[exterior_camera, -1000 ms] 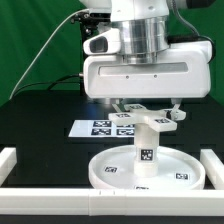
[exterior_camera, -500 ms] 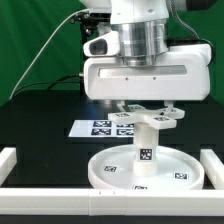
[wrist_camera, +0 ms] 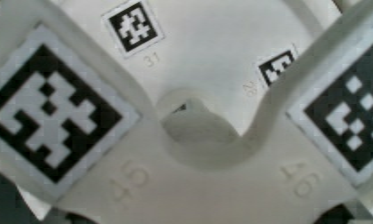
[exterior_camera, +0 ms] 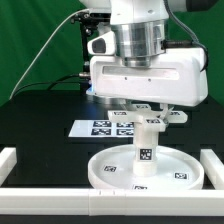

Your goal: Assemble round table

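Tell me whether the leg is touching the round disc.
Touching: the exterior view shows the leg standing upright on the disc's centre, no gap visible.

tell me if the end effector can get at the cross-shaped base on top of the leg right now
Yes. The end effector hangs directly over the cross-shaped base, which sits atop the upright leg in the round disc. Nothing stands between them; it already grips the base.

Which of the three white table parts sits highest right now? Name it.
The small cross-shaped base, perched atop the upright leg just under the gripper; the large round disc lies flat on the table.
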You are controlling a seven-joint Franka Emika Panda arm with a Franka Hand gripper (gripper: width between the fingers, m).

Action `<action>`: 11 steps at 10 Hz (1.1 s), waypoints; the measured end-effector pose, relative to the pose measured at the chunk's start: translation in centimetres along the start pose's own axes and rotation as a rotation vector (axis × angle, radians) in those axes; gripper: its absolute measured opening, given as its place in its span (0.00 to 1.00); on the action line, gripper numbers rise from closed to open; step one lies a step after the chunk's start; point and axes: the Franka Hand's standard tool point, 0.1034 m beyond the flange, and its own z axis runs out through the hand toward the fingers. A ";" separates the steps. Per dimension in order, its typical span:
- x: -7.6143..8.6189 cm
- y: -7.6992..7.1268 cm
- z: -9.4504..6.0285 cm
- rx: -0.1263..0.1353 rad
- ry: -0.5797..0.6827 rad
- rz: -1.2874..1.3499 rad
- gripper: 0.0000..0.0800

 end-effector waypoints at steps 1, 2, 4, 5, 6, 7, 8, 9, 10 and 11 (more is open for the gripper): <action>-0.1 -0.1 0.0 0.001 -0.002 0.154 0.56; -0.2 -0.3 0.0 0.013 0.004 0.323 0.56; -0.1 -0.6 0.1 0.081 0.040 0.573 0.56; -0.2 -0.7 0.1 0.097 0.040 0.636 0.56; -0.2 -0.7 0.1 0.096 0.038 0.661 0.57; -0.2 -0.7 0.2 0.095 0.038 0.650 0.57; -0.3 -0.6 0.2 0.090 0.035 0.644 0.75; -0.6 -0.5 -0.2 0.070 0.011 0.601 0.75; -0.7 -0.5 -0.9 0.065 -0.009 0.576 0.80; -0.7 -0.5 -1.5 0.064 -0.021 0.574 0.81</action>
